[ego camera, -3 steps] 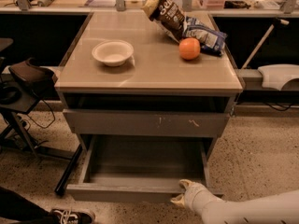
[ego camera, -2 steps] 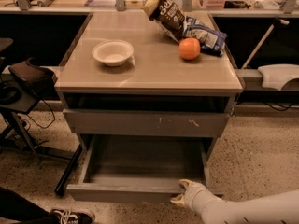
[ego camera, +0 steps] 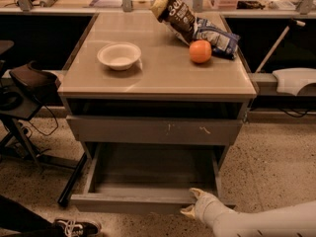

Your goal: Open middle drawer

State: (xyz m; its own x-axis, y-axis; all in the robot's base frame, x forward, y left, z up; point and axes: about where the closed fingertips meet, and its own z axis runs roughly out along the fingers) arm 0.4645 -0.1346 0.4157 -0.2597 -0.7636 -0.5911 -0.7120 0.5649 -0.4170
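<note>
The middle drawer (ego camera: 133, 202) stands pulled well out at the foot of the desk (ego camera: 163, 80). Its plain grey front faces the camera at 6 o'clock in the view, and its shallow grey tray lies bare behind that front. The claw (ego camera: 191, 202) sits at the right part of that front, at about 5 o'clock from the tray's middle, right against the front's upper edge. It is apart, not clamped on the front. Its white arm (ego camera: 261, 221) runs off toward 4 o'clock, to the lower right corner.

At 12 o'clock from the tray there is one wider, scratched drawer front (ego camera: 148, 131), closed, with a dark gap above it under the desk top.

On the desk top are four things:
- One white bowl (ego camera: 118, 56) at 10 o'clock from the top's middle.
- One orange (ego camera: 200, 51) at 2 o'clock.
- Two snack bags at 1 o'clock. The brown snack bag (ego camera: 173, 13) leans tilted. The blue and white snack bag (ego camera: 218, 39) lies just behind the orange and touches it.

One shoe (ego camera: 74, 227) lies on the speckled floor (ego camera: 276, 162) at 7 o'clock from the drawer.

Compared with a second ago the claw has opened. The drawer is out as far as it was, the claw is at the same spot on the front, and the desk's four things lie as before.
</note>
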